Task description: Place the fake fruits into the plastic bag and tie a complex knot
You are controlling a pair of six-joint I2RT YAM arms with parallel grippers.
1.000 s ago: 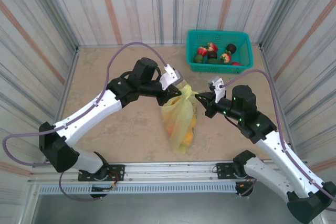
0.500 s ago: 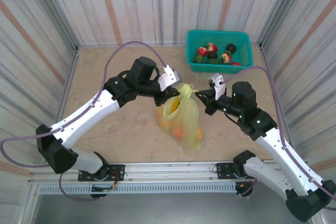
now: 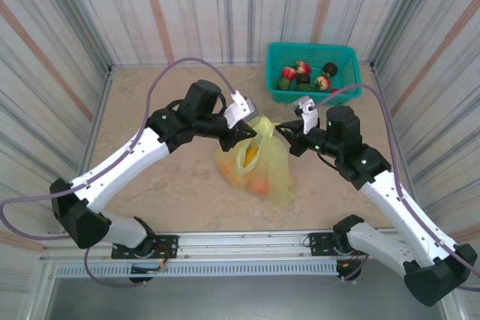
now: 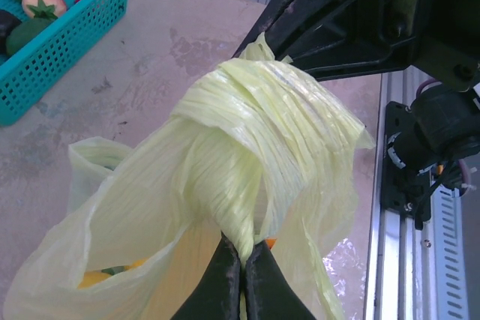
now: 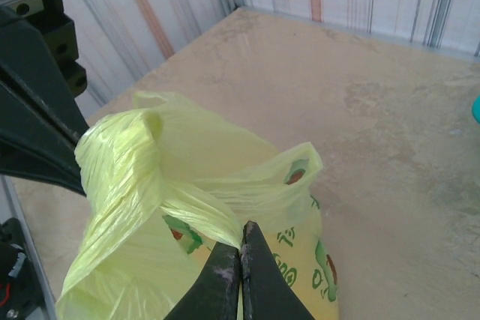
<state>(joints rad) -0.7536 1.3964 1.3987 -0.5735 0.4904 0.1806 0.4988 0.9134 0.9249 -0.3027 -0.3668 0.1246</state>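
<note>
The plastic bag (image 3: 259, 166), pale yellow-green with avocado prints, sits at mid-table between the arms. Orange and yellow fake fruits (image 3: 257, 183) show through it. My left gripper (image 3: 250, 135) is shut on one handle strip (image 4: 247, 207), pinched at its fingertips (image 4: 243, 251). My right gripper (image 3: 283, 130) is shut on the other strip (image 5: 199, 211), at the bag's (image 5: 300, 260) right top corner. Between them the strips wrap over each other in a loose, twisted knot (image 4: 262, 118). More fake fruits (image 3: 304, 74), red, green and dark, lie in the basket.
The teal mesh basket (image 3: 345, 56) stands at the back right, close behind my right gripper; its corner (image 4: 67, 39) lies at the upper left of the left wrist view. Corrugated walls (image 3: 67, 35) enclose the table. A metal rail (image 3: 247, 241) runs along the near edge.
The bag has drawn up from a long shape trailing toward the near edge into a wider heap. My right gripper has shifted up and back toward the basket. Both grips held.
</note>
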